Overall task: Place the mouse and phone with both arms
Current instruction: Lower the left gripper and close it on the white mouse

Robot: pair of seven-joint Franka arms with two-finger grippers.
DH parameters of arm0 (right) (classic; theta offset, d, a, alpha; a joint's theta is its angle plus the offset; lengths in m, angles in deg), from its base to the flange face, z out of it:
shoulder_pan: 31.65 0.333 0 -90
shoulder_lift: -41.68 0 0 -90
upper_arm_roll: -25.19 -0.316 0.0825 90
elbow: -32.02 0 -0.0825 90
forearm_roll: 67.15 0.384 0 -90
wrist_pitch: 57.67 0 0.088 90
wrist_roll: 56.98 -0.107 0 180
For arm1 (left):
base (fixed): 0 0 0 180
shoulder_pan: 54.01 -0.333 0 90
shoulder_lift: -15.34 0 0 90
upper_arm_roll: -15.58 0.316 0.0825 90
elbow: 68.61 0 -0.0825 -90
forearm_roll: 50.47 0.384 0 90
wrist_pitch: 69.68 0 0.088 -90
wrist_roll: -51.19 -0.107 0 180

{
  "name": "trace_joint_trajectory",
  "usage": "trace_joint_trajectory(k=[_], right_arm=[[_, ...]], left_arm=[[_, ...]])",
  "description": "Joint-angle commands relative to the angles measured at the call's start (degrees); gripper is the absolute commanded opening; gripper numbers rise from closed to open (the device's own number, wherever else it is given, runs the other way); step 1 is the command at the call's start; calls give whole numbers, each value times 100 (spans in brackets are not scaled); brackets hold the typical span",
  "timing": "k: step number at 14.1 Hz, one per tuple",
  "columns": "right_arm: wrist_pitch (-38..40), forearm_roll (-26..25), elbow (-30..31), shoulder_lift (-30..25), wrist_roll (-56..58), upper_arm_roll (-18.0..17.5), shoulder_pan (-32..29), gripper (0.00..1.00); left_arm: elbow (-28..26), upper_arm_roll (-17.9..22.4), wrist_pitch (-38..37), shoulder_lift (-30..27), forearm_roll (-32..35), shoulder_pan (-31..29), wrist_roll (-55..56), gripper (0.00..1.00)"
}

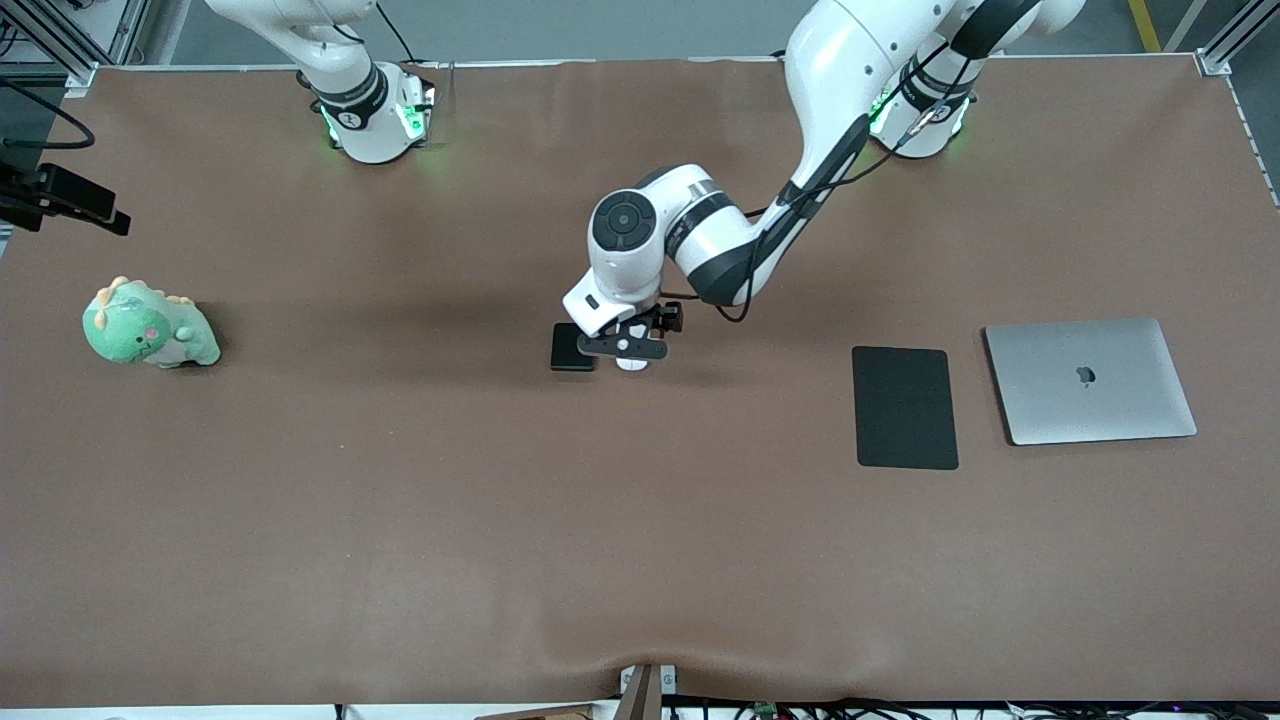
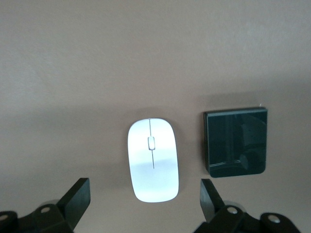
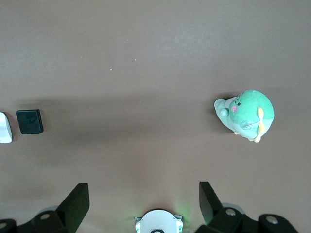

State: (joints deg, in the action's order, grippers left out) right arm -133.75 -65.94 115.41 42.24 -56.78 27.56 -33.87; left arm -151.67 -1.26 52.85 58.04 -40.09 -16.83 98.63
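At the right arm's end of the table we saw a green plush dinosaur (image 1: 150, 325), which had no part in the task. The right gripper (image 3: 143, 201) waited high over bare table near its own base, fingers spread and empty. Near the middle of the table the phone (image 1: 572, 348) lay flat, with the mouse (image 2: 152, 160) just beside it toward the left arm's end, the two apart. The left gripper (image 2: 146, 201) hung directly over the mouse, its fingers released wide and touching nothing. Toward the left arm's end lay a black mouse pad (image 1: 905, 407) and beside it a closed silver laptop (image 1: 1090, 380). We judged that nothing had been placed yet: both items still awaited grasping, and the mouse looked to be first.
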Motion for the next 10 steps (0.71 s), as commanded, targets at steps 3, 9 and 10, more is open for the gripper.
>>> trace_joint_trajectory(k=[3, 9, 10], right_arm=[[23, 1, -104, 58, 50, 9, 38, 100], [23, 1, -104, 76, 50, 9, 55, 100], [23, 1, -104, 76, 50, 9, 55, 100]], left_arm=[[141, 76, 34, 353, 315, 131, 99, 100], [149, 128, 227, 679, 429, 254, 556, 100], [149, 163, 271, 696, 430, 272, 617, 100]])
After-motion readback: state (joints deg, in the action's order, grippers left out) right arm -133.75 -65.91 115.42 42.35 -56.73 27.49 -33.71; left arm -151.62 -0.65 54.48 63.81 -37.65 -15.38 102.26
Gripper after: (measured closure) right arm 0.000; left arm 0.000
